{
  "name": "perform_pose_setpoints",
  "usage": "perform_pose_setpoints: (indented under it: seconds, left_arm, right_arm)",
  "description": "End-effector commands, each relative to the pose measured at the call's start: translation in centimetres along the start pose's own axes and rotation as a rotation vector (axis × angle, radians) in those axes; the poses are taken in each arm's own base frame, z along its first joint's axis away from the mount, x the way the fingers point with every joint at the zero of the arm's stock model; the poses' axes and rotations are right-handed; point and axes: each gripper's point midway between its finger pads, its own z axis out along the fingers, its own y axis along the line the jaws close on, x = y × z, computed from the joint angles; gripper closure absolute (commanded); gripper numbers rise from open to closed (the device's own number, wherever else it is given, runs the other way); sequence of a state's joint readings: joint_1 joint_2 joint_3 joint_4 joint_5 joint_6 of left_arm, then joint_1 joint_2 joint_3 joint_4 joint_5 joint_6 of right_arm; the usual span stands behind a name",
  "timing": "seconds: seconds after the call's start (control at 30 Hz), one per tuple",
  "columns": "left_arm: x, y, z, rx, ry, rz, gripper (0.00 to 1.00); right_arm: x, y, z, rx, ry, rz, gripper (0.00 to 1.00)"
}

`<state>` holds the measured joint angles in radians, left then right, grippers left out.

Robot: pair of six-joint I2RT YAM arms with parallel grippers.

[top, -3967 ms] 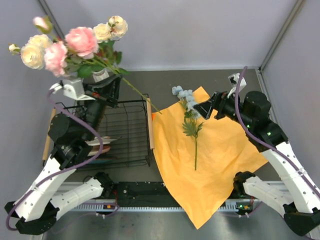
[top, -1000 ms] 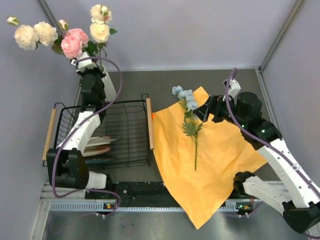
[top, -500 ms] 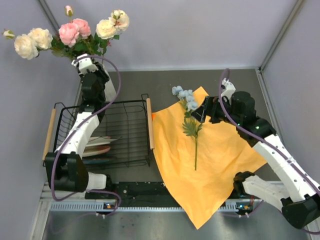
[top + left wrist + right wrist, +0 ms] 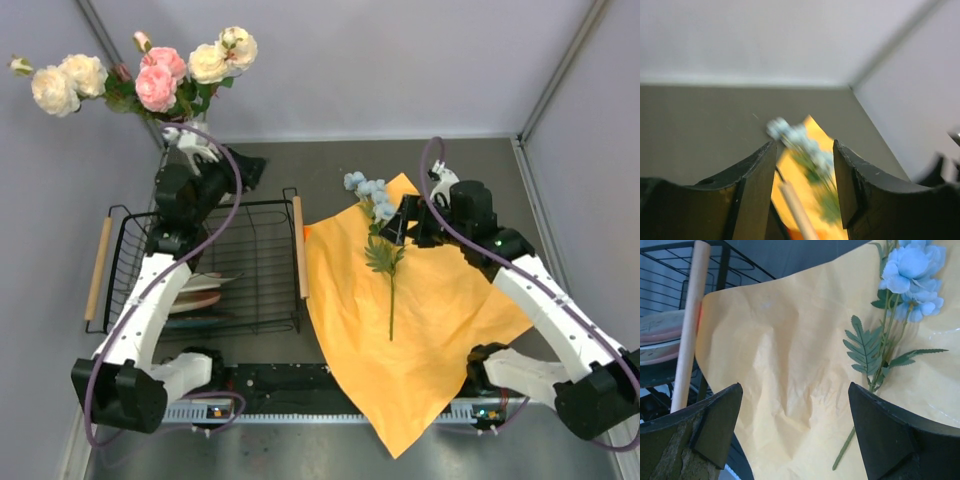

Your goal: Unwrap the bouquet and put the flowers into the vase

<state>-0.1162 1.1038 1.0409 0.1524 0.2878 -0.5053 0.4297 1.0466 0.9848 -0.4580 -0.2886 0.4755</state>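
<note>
While left hand (image 4: 803,146) and right hand (image 4: 795,390) stand released, nothing is grasped.
Roses (image 4: 157,88) stand at upper left; blue stem (image 4: 383,255) lies on orange paper (image 4: 440,320) at frame centre, on tabletop (image 4: 330,165).

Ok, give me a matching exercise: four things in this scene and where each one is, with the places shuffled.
1 roses
2 blue flower
3 plates
4 orange paper

A in the black wire rack
B standing up at the far left corner
C spread on the table, right of the rack
D lying on the orange paper

Pairs: 1-B, 2-D, 3-A, 4-C
</note>
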Motion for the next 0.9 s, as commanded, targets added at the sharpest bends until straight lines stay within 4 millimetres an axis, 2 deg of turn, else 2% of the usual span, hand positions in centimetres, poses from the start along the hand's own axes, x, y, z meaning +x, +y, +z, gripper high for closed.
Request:
perform_pose_setpoints:
  seconds: [0.0,0.03,0.07,0.13,0.17,0.27,0.3,0.33,0.4,0.47,0.6,0.67,0.7,0.87]
  left_arm:
    - [7.4,-7.5,-2.1,0.294,0.273,-0.121,0.45]
    - [8.2,-8.9,-2.5,0.330,0.295,-0.118,0.45]
    - [9.7,-11.3,-3.2,0.391,0.342,-0.123,0.45]
    - [11.0,-13.6,-3.7,0.455,0.382,-0.122,0.43]
    - [11.6,-15.4,-4.3,0.500,0.405,-0.121,0.43]
    - [12.5,-17.6,-4.4,0.550,0.441,-0.129,0.42]
    - [12.6,-17.9,-4.4,0.557,0.451,-0.129,0.41]
    - [13.2,-18.0,-4.1,0.554,0.469,-0.132,0.41]
    - [13.2,-18.7,-3.8,0.567,0.478,-0.136,0.41]
    - [13.6,-19.1,-3.4,0.572,0.491,-0.138,0.41]
    - [14.4,-19.5,-2.8,0.579,0.518,-0.148,0.41]
    - [14.7,-19.9,-2.5,0.587,0.530,-0.152,0.40]
    - [14.9,-20.0,-2.3,0.588,0.533,-0.152,0.39]
    - [15.1,-20.9,-2.1,0.608,0.542,-0.161,0.39]
  right_arm:
    - [0.8,-2.1,1.4,0.034,0.042,0.057,0.12]
    - [0.8,-2.8,1.6,0.050,0.045,0.069,0.13]
    - [1.1,-3.3,1.9,0.063,0.055,0.077,0.14]
    - [1.6,-4.5,2.6,0.090,0.080,0.099,0.19]
    - [1.8,-5.1,2.8,0.102,0.089,0.104,0.21]
    - [3.0,-6.5,3.7,0.130,0.130,0.101,0.28]
    - [3.5,-6.7,4.0,0.132,0.147,0.100,0.43]
    - [4.1,-7.2,4.4,0.143,0.171,0.105,0.52]
    - [5.3,-7.9,4.7,0.157,0.203,0.110,0.62]
    - [6.3,-8.3,4.8,0.167,0.221,0.116,0.62]
    - [9.7,-9.6,4.9,0.193,0.278,0.123,0.57]
    - [10.8,-9.5,5.4,0.182,0.294,0.123,0.55]
    - [11.9,-9.9,5.6,0.184,0.322,0.135,0.55]
    - [13.0,-10.0,6.7,0.181,0.333,0.128,0.54]
